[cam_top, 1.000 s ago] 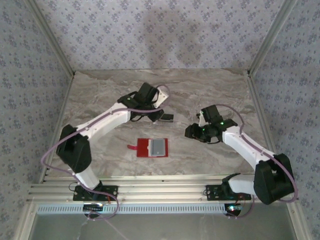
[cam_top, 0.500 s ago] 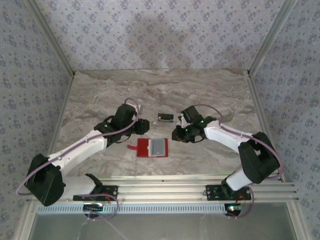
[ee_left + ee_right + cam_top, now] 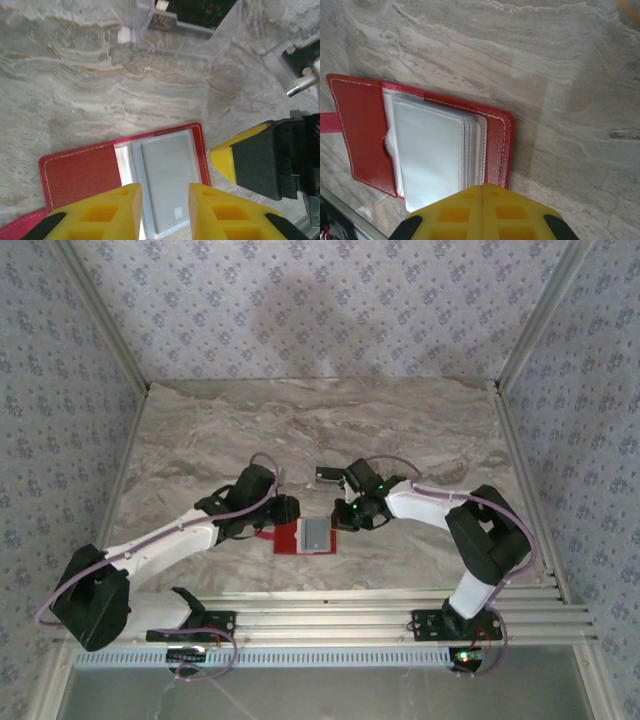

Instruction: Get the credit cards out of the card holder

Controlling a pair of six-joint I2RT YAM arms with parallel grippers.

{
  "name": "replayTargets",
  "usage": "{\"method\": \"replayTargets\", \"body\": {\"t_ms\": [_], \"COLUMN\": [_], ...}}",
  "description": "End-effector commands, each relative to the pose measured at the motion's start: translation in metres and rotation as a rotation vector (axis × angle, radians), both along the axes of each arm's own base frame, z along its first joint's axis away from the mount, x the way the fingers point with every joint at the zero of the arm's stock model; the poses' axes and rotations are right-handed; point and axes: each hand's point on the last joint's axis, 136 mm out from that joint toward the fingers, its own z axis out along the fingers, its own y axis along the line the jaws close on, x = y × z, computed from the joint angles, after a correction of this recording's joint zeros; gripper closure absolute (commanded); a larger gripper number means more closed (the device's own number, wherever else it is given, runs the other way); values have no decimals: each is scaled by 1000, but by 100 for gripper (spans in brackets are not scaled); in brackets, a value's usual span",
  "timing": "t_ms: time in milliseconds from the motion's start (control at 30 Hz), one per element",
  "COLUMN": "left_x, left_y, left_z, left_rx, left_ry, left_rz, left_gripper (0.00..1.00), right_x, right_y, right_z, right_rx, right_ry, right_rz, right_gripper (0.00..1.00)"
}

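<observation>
On the table point(image 3: 200, 430), card holder point(image 3: 286, 538) lying open, grey panel point(image 3: 316, 533) up

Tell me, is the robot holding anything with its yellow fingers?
Nothing. The left gripper is open above the flat red card holder; the right gripper is shut, empty, by its edge.

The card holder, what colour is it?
The card holder is red, with a pale grey inner panel; right wrist view shows it best.
</observation>
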Motion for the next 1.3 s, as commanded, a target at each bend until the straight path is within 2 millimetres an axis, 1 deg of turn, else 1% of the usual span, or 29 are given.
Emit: {"method": "replayTargets", "body": {"t_ms": [0,133,367,533,633,733,800,1033,1267], "left_x": [0,-4,-11,-21,-25,-27,-28,-37,-43], "left_y": [-20,-38,-55,-71,-84,-92,-92,-85,-75], "left_z": [2,-6,-26,-43,-48,-49,-53,-78,-88], "left_rx": [-89,-143,-151,-155,-225,-268,-255,-177,-118], "left_ry": [34,109,205,293,336,346,362,438,461], "left_rz": [-20,-60,-90,-120,-134,-139,-139,-126,-127], "left_gripper": [71,73,73,75,77,78,78,80,80], "right_x": [2,-1,-7,-10,-10,-12,-12,-12,-12], "right_y": [8,8,0,-1,-2,-3,-4,-5,-6], "right_z": [-3,-13,-26,-28,-28,-28,-28,-28,-26], "right_rx": [6,-7,-57,-65,-69,-73,-74,-81,-83], "right_ry": [16,37,55,61,61,61,59,59,55], "right_rz": [5,13,8,9,11,11,9,12,9], "right_gripper": [94,95,95,95,95,95,95,95,95]}}
